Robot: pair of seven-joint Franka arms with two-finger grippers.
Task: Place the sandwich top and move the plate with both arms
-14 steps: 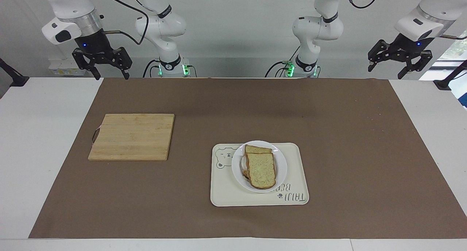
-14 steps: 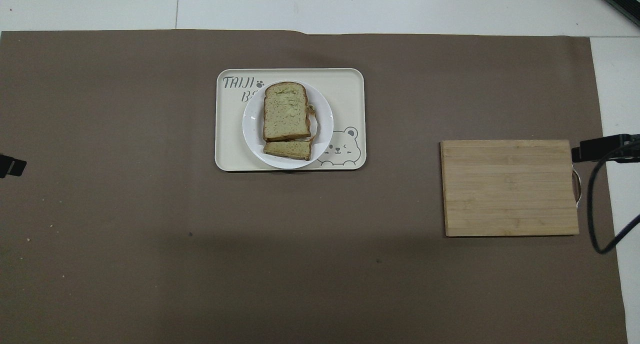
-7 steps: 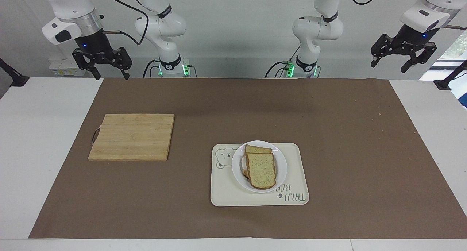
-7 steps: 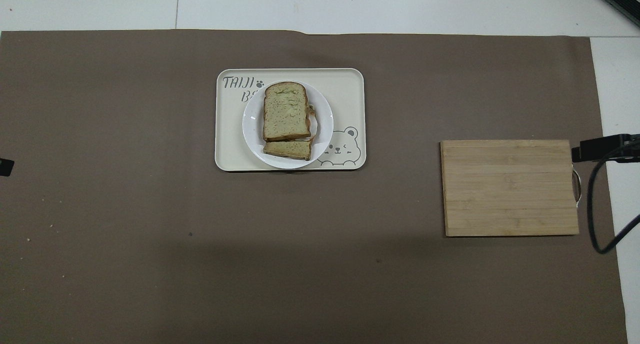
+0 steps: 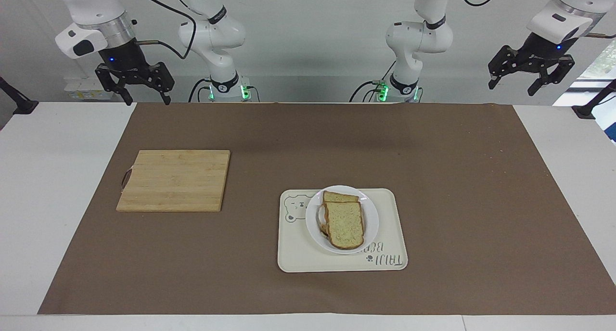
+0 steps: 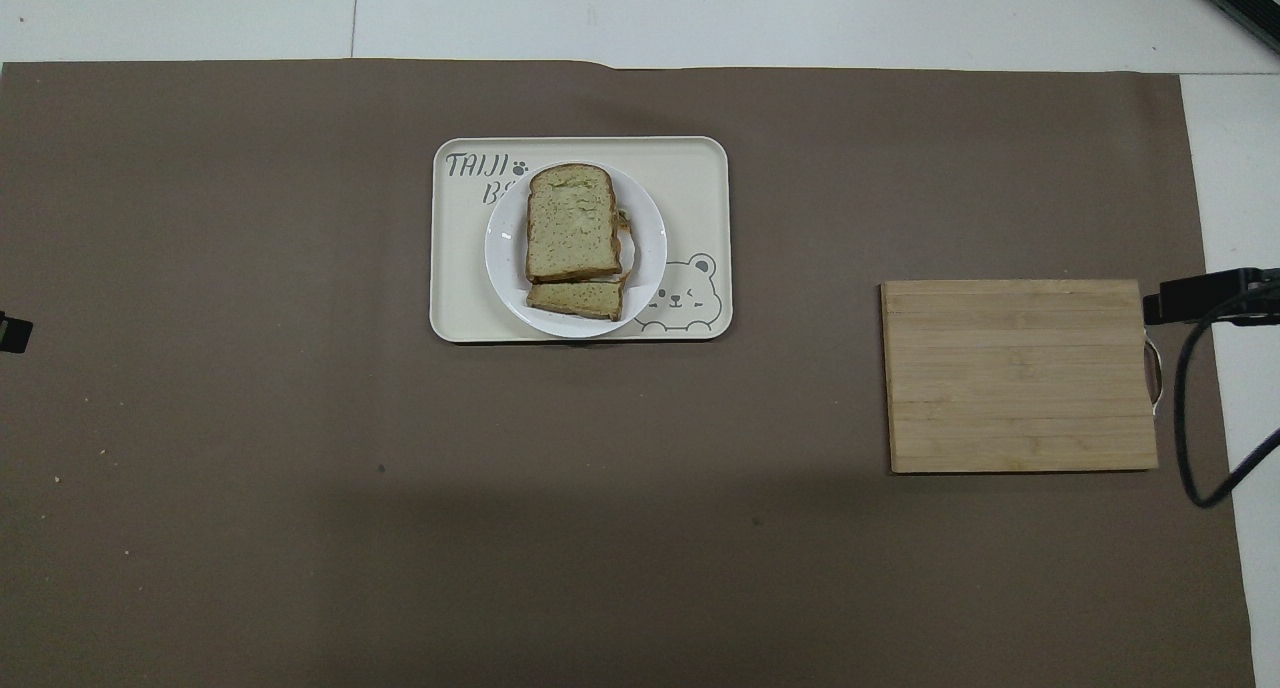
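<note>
Sandwich top (image 5: 343,225) lies on the lower slice (image 5: 339,197), offset so the lower slice's robot-side end shows; both on the white plate (image 5: 371,220), which sits on the bear tray (image 5: 392,254), mid-table and toward the edge away from the robots. Bamboo cutting board (image 5: 175,180) sits toward the right arm's end. Right gripper (image 5: 142,89) hangs over the robot-side edge near the mat corner, fingers spread, holding nothing. Left gripper (image 5: 524,76) is up over the left arm's robot-side corner, fingers also spread and empty. Handling, my read: bread is light and soft, crushes easily, so pinch gently by the crust edges. Plate is stiff, smooth, likely slippery, breakable; take the rim on 2 facing sides, 1 gripper each, and keep it level or the loose stack slides. Versus 1 s ago: left gripper has risen and pulled toward its corner, barely moving over the last 0.5 s; right gripper, bread, plate, tray, board unchanged.
</note>
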